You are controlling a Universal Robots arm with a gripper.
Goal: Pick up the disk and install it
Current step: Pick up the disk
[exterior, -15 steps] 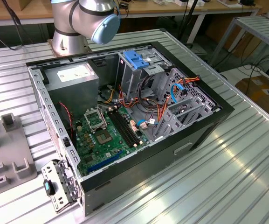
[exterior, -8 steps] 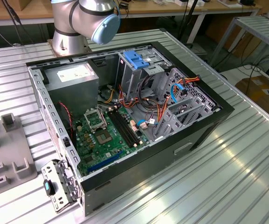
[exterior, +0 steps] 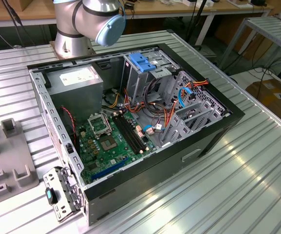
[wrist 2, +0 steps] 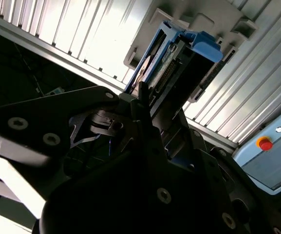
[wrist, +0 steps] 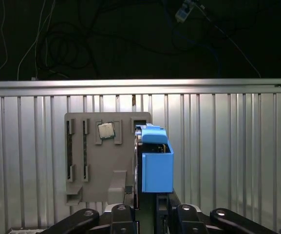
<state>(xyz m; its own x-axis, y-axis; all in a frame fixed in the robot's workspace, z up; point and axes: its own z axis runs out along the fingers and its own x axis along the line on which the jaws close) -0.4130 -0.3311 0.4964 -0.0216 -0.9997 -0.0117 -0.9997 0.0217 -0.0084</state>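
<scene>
The disk point(wrist: 155, 163) is held on edge in my gripper, well above a grey holder plate point(wrist: 94, 170) on the ribbed metal table; in both wrist views its blue plastic frame faces the camera, with the silver body point(wrist 2: 152, 66) along one side. My gripper point(wrist: 146, 207) sits astride the disk's near end, one side of it on each face. In the second wrist view the gripper point(wrist 2: 157, 114) reaches up against the disk point(wrist 2: 191, 48), whose far end is clear of the holder point(wrist 2: 203, 22).
The open computer case point(exterior: 213, 131) lies on the table with its motherboard point(exterior: 108, 141), grey power supply point(exterior: 77, 80) and a metal drive cage topped by a blue latch point(exterior: 142, 61). A small chip point(wrist: 105, 130) rests on the holder. A red stop button point(wrist 2: 264, 144) stands nearby.
</scene>
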